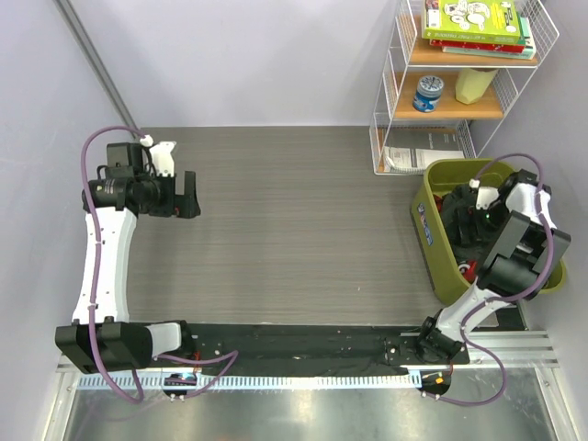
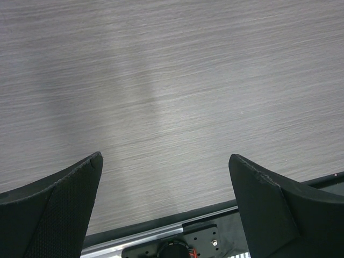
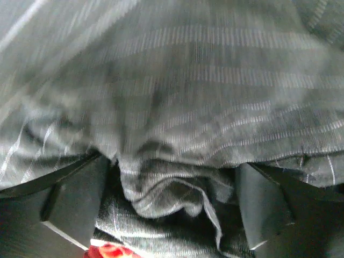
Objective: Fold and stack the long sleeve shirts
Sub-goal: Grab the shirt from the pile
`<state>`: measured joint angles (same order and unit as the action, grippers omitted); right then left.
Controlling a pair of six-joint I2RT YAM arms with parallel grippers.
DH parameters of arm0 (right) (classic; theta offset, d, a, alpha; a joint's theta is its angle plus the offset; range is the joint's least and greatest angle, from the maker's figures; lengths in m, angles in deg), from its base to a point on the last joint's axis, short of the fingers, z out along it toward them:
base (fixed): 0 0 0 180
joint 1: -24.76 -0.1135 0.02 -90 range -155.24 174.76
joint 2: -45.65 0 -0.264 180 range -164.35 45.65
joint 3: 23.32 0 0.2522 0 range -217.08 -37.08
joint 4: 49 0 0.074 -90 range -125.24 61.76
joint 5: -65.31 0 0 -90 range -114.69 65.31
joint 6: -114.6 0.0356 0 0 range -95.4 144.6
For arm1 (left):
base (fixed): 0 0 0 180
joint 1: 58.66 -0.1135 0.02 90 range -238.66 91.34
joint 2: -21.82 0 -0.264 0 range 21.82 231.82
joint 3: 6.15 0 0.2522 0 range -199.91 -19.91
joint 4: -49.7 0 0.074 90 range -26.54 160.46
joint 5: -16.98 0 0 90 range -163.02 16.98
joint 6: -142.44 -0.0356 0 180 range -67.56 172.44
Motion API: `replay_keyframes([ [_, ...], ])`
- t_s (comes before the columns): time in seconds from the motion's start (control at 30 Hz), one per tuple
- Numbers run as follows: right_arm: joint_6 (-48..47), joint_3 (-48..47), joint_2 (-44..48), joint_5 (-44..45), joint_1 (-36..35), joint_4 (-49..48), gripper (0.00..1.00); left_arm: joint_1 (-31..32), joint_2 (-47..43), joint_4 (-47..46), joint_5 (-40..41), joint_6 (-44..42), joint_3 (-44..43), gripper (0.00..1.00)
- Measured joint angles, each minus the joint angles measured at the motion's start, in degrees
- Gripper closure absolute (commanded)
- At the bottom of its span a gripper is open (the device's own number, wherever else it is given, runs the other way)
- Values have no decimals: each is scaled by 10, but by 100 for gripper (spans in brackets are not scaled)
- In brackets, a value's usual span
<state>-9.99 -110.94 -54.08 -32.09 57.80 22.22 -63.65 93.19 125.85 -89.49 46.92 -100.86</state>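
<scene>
At the near edge of the bench (image 1: pixel 303 220), both arm bases sit on a black mounting strip (image 1: pixel 303 344). The left arm (image 1: pixel 101 257) reaches up the left side. The left jaws are spread wide above bare grey wood-grain surface, with nothing between the two black fingers (image 2: pixel 54 209). The right arm (image 1: pixel 519 248) bends over an olive-green bin (image 1: pixel 439 266) standing at the right edge of the bench, and its wrist dips inside. The long sleeve shirts (image 3: pixel 204 97) lie bunched in that bin, dark charcoal cloth with pale pinstripes, and fill the whole right wrist view. The right jaws are likewise wide. One finger (image 3: pixel 75 204) stands on each side of a raised fold of the cloth, which is not pinched. A small red item (image 3: pixel 107 250) shows beneath the cloth at the lower edge of that view; what it is cannot be told. Beyond the bin, against the far wall, stands a white wire shelf (image 1: pixel 395 92). It carries papers (image 1: pixel 427 156) at the bottom, a blue tin (image 1: pixel 428 92) and a pale yellow container (image 1: pixel 478 84) on the middle level, and stacked books (image 1: pixel 473 23) on top.
</scene>
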Motion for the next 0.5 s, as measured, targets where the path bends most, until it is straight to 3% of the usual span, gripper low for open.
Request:
replay_keyframes([
  [0.1, 1, 9, -9, 9, -3, -14, 53, 0, 0, 0, 2, 1, 3, 0],
  [0.13, 4, 8, -9, 8, -3, -13, 81, 0, 0, -1, 2, 1, 3, 0],
  [0.17, 2, 4, -9, 7, -3, -9, 98, 0, 0, -1, 2, 2, 3, 0],
  [0.33, 8, -74, 10, -14, -3, 56, 99, 0, 0, 1, 2, 8, -2, 0],
  [0.5, 21, -266, 87, -65, -1, 118, 99, 0, 1, -1, -9, 22, -35, 0],
])
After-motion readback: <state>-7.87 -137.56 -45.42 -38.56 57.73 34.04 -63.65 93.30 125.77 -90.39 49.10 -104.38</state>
